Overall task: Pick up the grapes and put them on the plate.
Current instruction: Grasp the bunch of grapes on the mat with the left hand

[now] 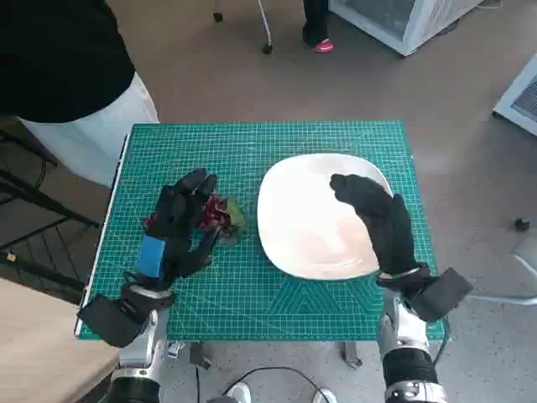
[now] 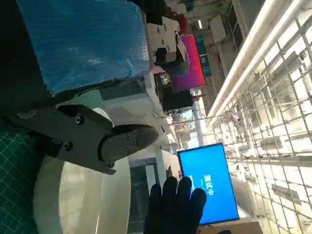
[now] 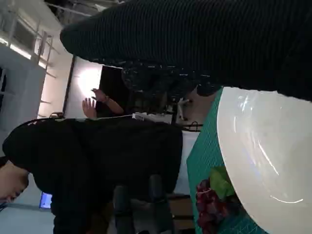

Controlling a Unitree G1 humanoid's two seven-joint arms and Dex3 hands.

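A bunch of dark red grapes with a green leaf lies on the green cutting mat, just left of the white plate. My left hand hovers open above the bunch's left side, and I see no grip on it. My gloved right hand hovers flat over the right half of the plate, holding nothing. In the right wrist view the grapes sit beside the plate's rim. The left wrist view shows the plate and the right hand, but no grapes.
A person in a black top and white garment stands at the table's far left corner. A wooden surface lies at the near left beside a black rack. White appliances stand on the floor at the far right.
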